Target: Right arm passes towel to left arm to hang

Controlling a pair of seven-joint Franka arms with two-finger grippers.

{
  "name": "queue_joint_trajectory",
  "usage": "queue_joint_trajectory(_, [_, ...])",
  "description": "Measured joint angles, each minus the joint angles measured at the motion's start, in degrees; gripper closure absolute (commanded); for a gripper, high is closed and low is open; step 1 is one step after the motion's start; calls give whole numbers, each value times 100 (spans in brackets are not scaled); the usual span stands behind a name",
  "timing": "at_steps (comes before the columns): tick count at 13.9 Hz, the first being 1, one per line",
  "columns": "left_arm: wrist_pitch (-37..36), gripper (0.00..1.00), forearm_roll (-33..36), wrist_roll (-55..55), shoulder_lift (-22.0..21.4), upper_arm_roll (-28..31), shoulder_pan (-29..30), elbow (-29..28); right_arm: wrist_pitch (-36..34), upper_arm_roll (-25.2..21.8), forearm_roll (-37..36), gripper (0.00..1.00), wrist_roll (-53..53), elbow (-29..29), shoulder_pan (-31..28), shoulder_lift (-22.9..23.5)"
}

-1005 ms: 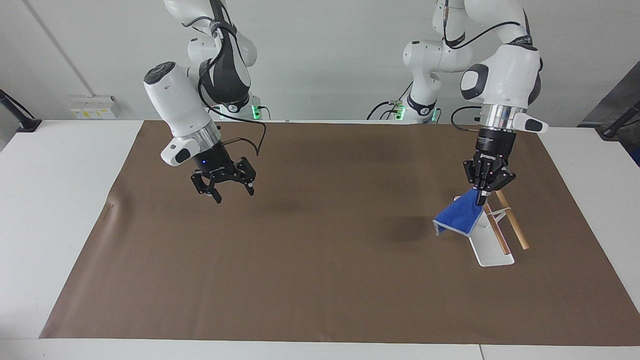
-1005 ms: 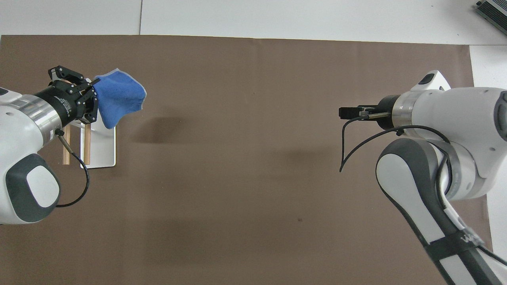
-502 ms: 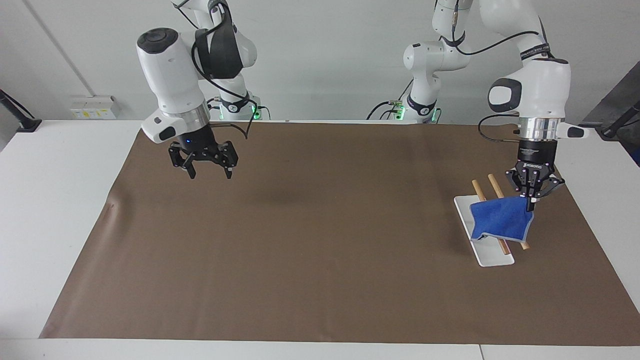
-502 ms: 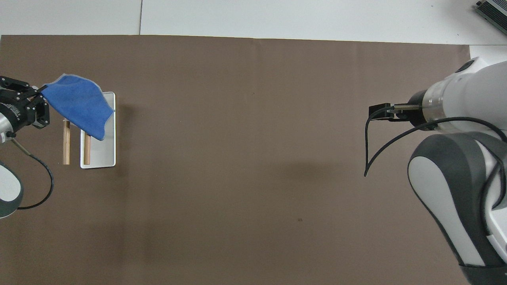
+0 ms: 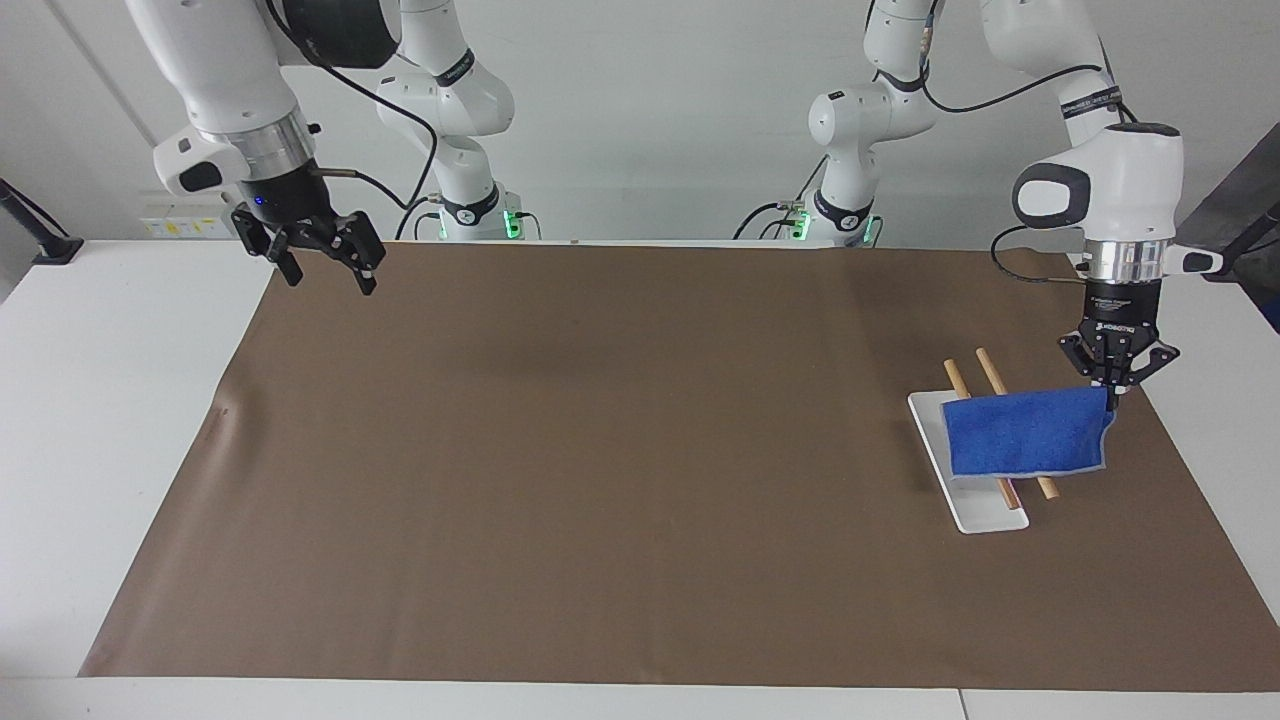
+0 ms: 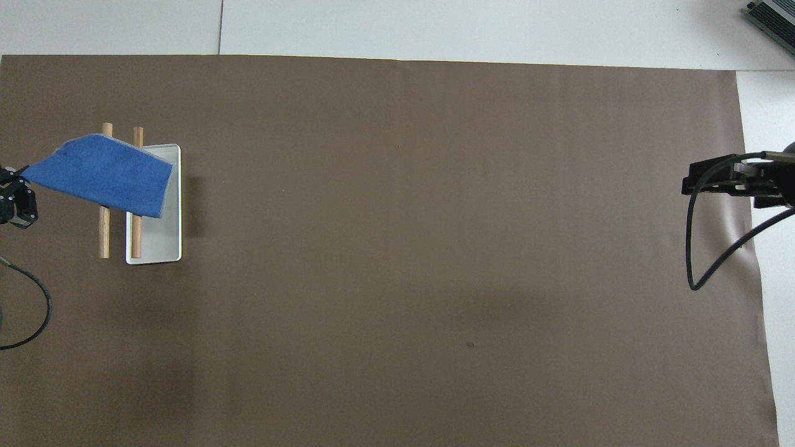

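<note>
Right now we see the left gripper [image 5: 1112, 392] pinched tight on one corner of the towel [image 5: 1027, 432], its fingertips closed on the cloth. It hangs over the brown mat [image 5: 620, 460] at the left arm's end of the table, beside the rack. From that corner the blue towel stretches across the two wooden bars [image 5: 985, 375] of the white-based rack [image 5: 975, 515], draped over them; its other end hangs above the white base. In the overhead view we find the towel [image 6: 102, 176] crossing both bars [image 6: 104, 233], with the left gripper [image 6: 13, 197] at the frame's edge. We note the right gripper [image 5: 318, 250] raised with its jaws spread wide and nothing between them, over the mat's corner at the right arm's end, well apart from the towel; that arm is still drawing back and up.
</note>
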Motion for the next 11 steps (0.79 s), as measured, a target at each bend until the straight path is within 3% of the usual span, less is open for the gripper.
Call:
queue_joint_trajectory(2, [0, 39, 0, 0, 2, 0, 13, -127, -108, -57, 0, 0, 0, 3, 25, 2])
queue_joint_trajectory(3, [0, 16, 0, 0, 2, 1, 34, -176, -116, -63, 0, 0, 0, -30, 25, 11])
queue_joint_trajectory(4, [0, 0, 0, 0, 2, 1, 80, -200, -117, -63, 0, 0, 0, -59, 25, 17])
queue_joint_trajectory(11, [-169, 0, 2, 102, -14, -39, 229, -1, -223, -37, 0, 0, -79, -83, 123, 14])
